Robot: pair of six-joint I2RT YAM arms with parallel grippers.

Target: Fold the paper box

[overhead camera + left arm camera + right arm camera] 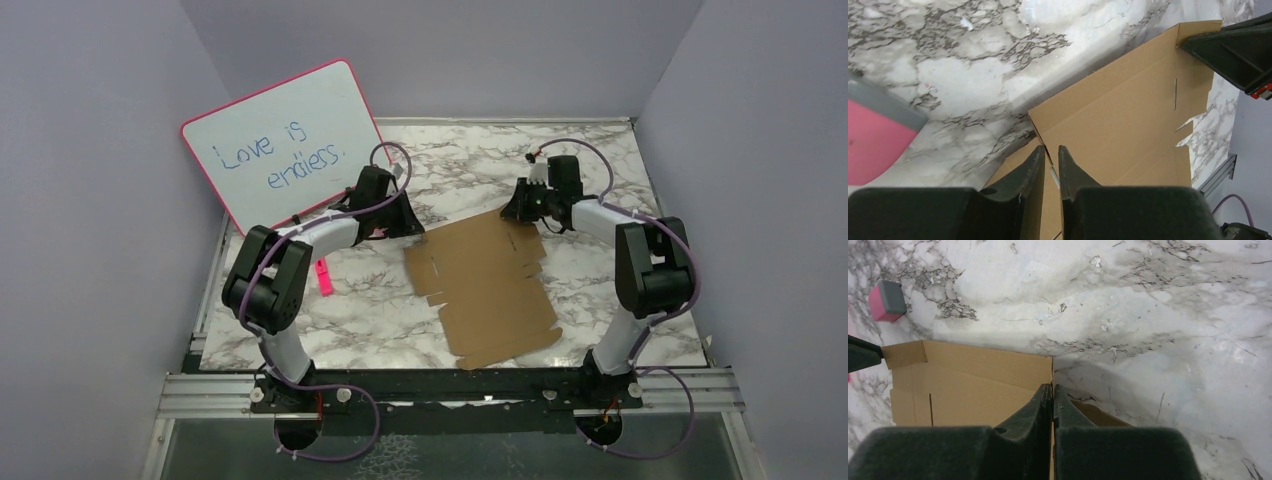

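Note:
The paper box (490,285) is a flat brown cardboard sheet with creases and notched tabs, lying mid-table. My right gripper (515,210) is at its far right corner and, in the right wrist view, is shut (1052,386) on the cardboard's edge (973,385). My left gripper (408,225) is at the far left corner. In the left wrist view its jaws (1050,150) stand a narrow gap apart astride the cardboard's edge (1128,115). The far strip of the sheet is raised off the marble, with shadow beneath it.
A pink-framed whiteboard (280,145) leans at the back left. A pink marker (324,275) lies left of the box. A pink and grey eraser (887,301) sits on the marble beside the left gripper. Grey walls close in the table.

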